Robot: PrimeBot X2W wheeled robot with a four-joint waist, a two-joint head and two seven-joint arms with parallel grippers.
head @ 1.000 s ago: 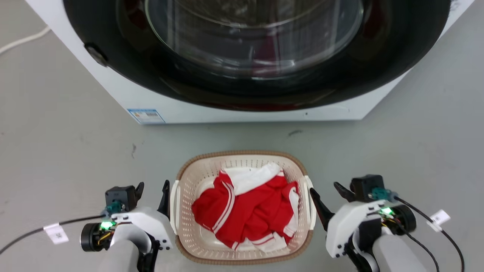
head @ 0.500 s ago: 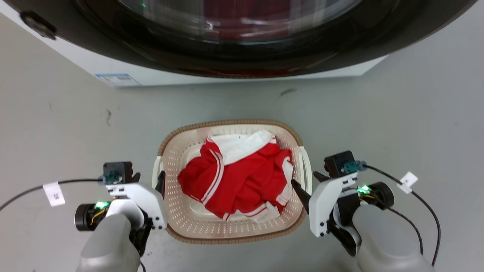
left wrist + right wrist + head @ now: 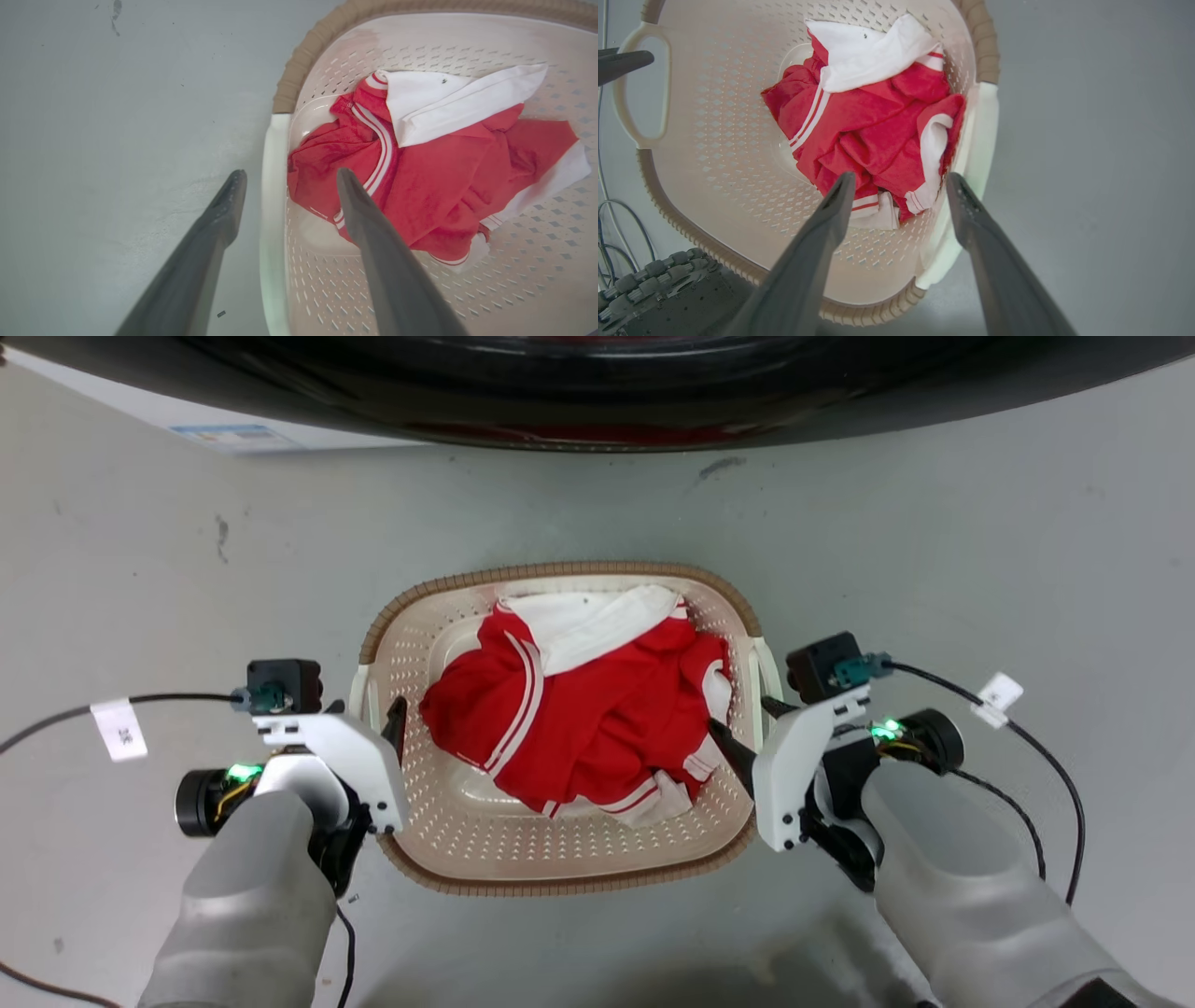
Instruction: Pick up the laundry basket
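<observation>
Both grippers have come in over the basket's sides since a second ago, when they stood outside it, and the camera has tipped down, so the washing machine (image 3: 233, 429) now sits higher in the head view. The laundry basket (image 3: 579, 567) stands on the floor (image 3: 934, 523) just before the machine's front, between the two arms, with a red and white garment (image 3: 579, 709) heaped in it. The left gripper (image 3: 289, 176) is spread wide astride the left handle (image 3: 273, 186), one finger outside the wall and one inside, with a gap either side of the bar. The right gripper (image 3: 901, 179) is likewise spread, astride the right handle (image 3: 983, 140); whether it touches is unclear. Each handle runs away from the robot, crosswise to the fingers' closing line, so the next move is likely to squeeze both and lift evenly.
</observation>
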